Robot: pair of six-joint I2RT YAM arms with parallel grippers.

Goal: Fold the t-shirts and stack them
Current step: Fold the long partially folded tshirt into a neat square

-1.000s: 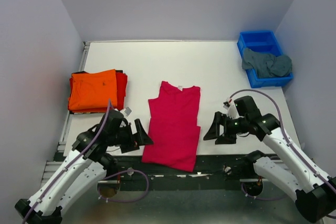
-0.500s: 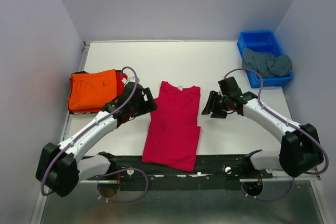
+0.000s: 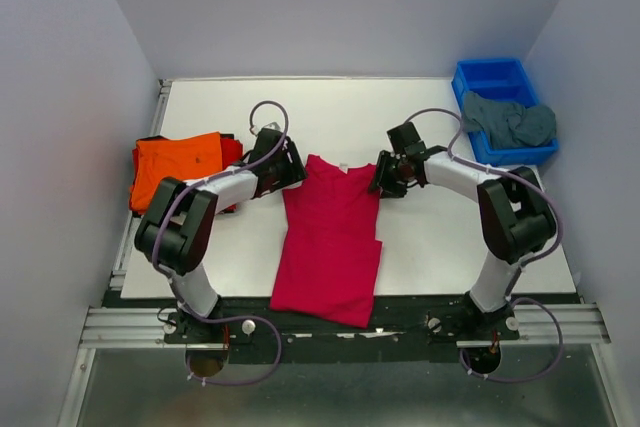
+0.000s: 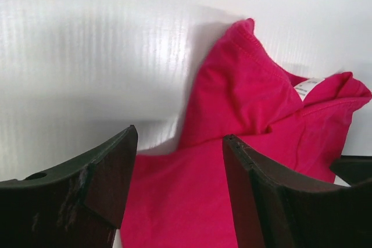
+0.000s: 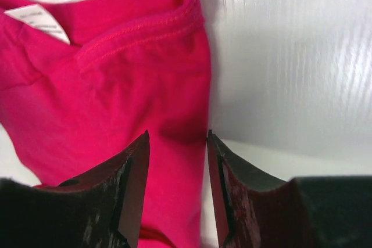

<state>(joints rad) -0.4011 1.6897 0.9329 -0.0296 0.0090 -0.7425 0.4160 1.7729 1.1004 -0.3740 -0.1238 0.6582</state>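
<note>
Both arms have reached forward, left tool and right tool spread astride the crimson-pink t-shirt's shoulders.

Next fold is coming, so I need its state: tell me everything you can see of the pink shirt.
The pink shirt is soft cloth, sleeves folded in to a long strip, flat on the table mid-front, collar away from the bases, white tag showing. The left gripper and right gripper sit at its shoulders, jaws open.
</note>
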